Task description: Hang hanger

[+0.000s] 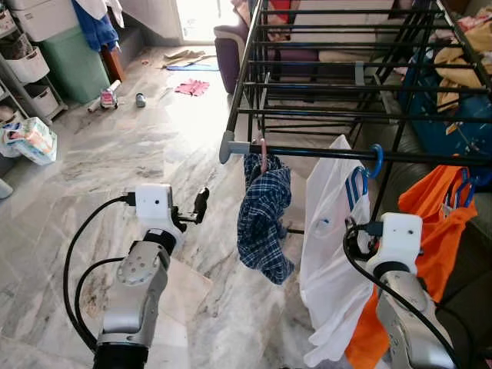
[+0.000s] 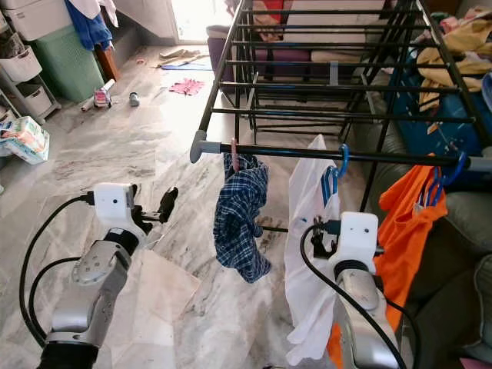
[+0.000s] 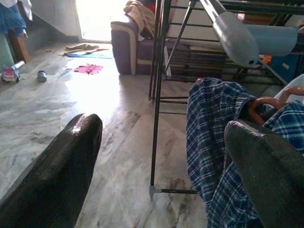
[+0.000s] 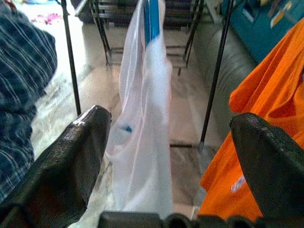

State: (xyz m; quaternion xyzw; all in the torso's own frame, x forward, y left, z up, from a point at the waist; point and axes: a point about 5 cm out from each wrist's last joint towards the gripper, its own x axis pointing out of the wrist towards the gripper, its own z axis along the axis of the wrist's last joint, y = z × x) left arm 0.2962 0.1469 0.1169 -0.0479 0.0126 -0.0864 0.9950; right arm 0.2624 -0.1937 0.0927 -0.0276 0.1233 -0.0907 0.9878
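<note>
Marble floor (image 1: 115,177), grey-veined and glossy, runs to a sunlit doorway at the far end, with a purple sofa (image 1: 229,48) beside it. One black metal drying rack (image 1: 323,69) stands on the right, its near rail (image 1: 323,151) capped in grey. Three garments hang from that rail, each on its own hanger: a blue plaid shirt (image 1: 261,215) on a pink hanger (image 1: 263,156) at the left, a white shirt (image 1: 330,254) on a blue hanger (image 1: 374,161) in the middle, and an orange shirt (image 1: 430,231) on another blue hanger (image 1: 465,184) at the right. A green bin (image 1: 73,61) stands far left, with white baskets on shelving near it. One pink cloth (image 1: 192,87), a can and other scraps lie on the far floor.

Left gripper (image 3: 161,161) is held up just left of the plaid shirt, fingers spread wide and holding nothing. Right gripper (image 4: 171,156) is raised before the white shirt, likewise wide apart and empty, the orange shirt at its right.
</note>
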